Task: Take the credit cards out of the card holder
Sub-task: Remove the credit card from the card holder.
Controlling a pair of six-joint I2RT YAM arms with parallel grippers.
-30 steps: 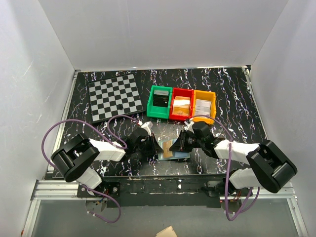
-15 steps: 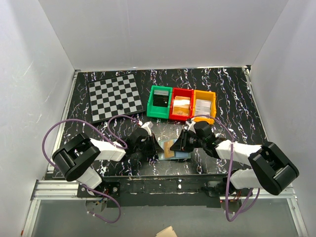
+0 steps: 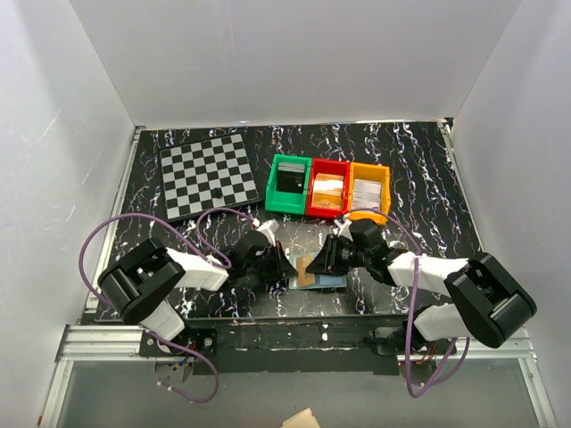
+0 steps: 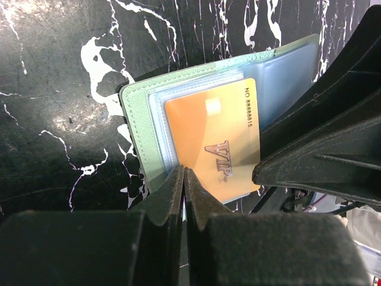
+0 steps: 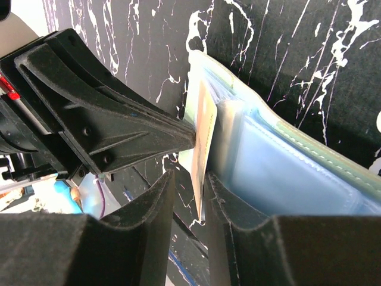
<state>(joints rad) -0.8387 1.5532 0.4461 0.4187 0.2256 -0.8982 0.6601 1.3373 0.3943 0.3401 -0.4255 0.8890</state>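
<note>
Straddling the raised edge of the orange card (image 5: 202,128), my right claw (image 5: 190,185) is part open, gripping nothing. Left claw (image 4: 183,179) is shut, tip against the edge of the card holder (image 4: 138,131), likely pinning it open on the table (image 4: 59,71), near side. Step: extracting this card. Next I need to close on it and slide it clear.

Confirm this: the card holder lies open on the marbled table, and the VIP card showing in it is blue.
Wrong colour: the VIP card is orange, not blue, as the left wrist view shows. The card holder does lie open on the marbled table.
</note>
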